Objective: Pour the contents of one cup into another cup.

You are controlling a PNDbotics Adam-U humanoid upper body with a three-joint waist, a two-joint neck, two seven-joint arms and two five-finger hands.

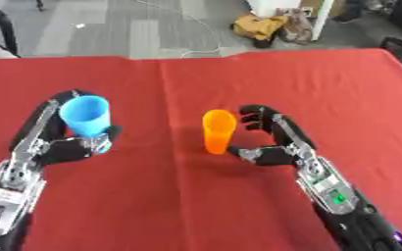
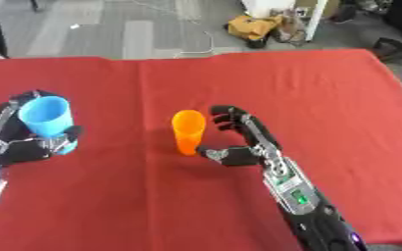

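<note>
Fingers and thumb of the left hand [image 1: 67, 147] wrap a light-blue plastic cup [image 1: 86, 116], upright at the left of the red tablecloth [image 1: 196, 196]. A taller, narrow orange plastic cup [image 1: 218, 131] stands upright mid-table, just beside the right hand [image 1: 273, 149], whose fingers are spread, holding nothing.

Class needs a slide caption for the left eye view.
Left hand holds blue cup; open right hand beside orange cup.
</note>
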